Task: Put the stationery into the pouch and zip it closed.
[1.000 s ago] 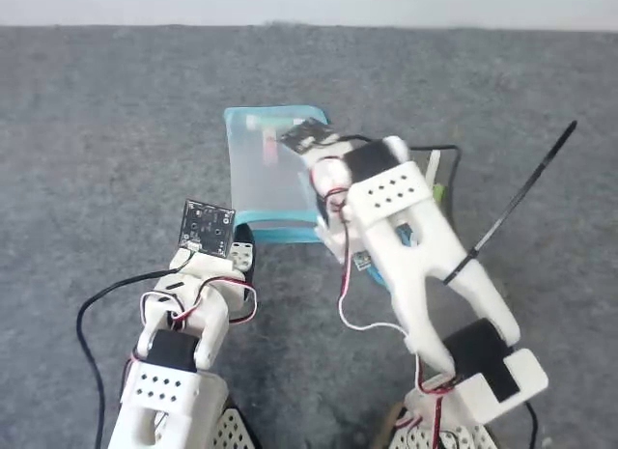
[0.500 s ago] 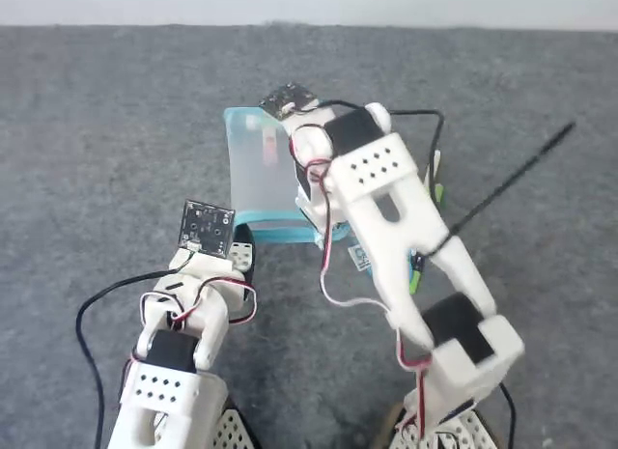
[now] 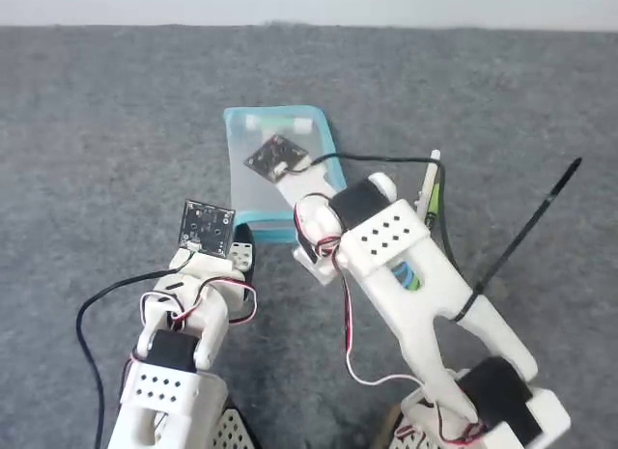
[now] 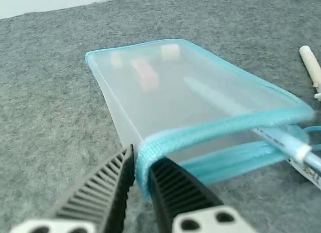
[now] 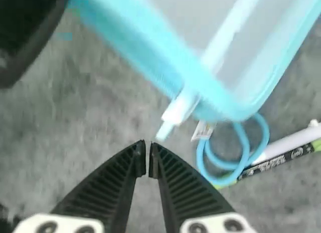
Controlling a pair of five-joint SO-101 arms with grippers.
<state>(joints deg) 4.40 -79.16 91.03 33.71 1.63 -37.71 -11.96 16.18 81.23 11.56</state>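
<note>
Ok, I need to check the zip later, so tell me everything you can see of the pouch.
The pouch is frosted, see-through plastic edged with light-blue zip tape, its near edge lifted off the grey table. Its mouth gapes open; a pen pokes out. Faint pink and white shapes show inside. The left gripper pinches the upper zip edge at one corner.

I have the pouch (image 4: 190, 92) on the table (image 3: 116, 111) with its near edge lifted. My left gripper (image 4: 140, 160) pinches its near left corner. A pen (image 4: 281, 139) lies inside, its end poking out at the near right corner. A marker (image 3: 432, 188) lies right of the pouch, and my right gripper (image 5: 149, 149) sits just before it.
</note>
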